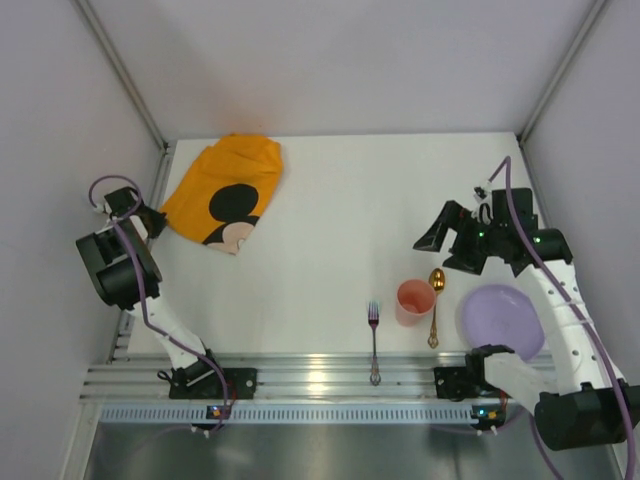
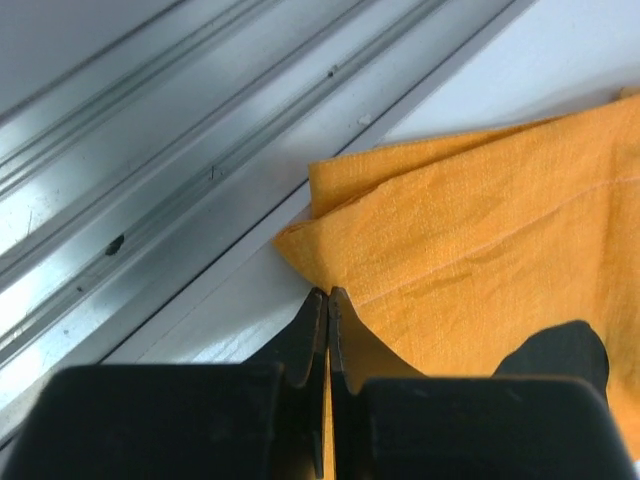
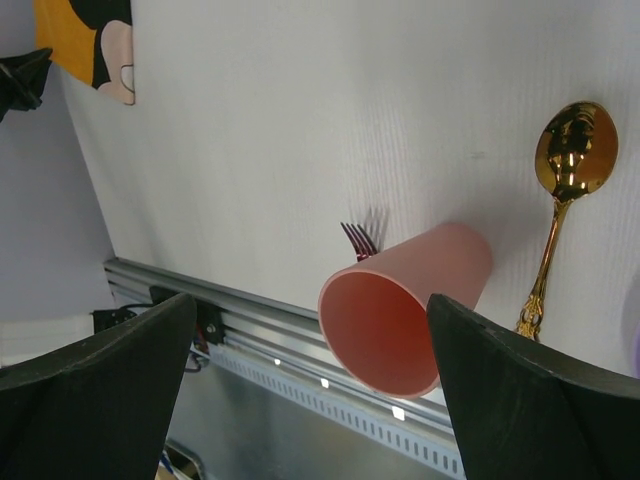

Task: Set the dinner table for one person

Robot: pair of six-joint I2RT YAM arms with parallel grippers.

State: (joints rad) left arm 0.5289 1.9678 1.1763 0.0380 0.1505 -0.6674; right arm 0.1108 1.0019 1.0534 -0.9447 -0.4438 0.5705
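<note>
The white dinner table (image 1: 330, 220) carries an orange Mickey Mouse placemat (image 1: 225, 190), lying crumpled at the back left. My left gripper (image 1: 152, 222) is at the placemat's left corner; in the left wrist view the jaws (image 2: 328, 295) are shut on the edge of the orange cloth (image 2: 480, 230). My right gripper (image 1: 432, 238) is open and empty, hovering above and behind a pink cup (image 1: 415, 300). In the right wrist view the cup (image 3: 405, 310) shows between the wide-open fingers (image 3: 310, 300), well below them.
A gold spoon (image 1: 436, 300) lies right of the cup, and a purple plate (image 1: 502, 320) lies right of the spoon. A fork (image 1: 374, 335) lies left of the cup by the front rail (image 1: 300, 375). Grey walls close in both sides.
</note>
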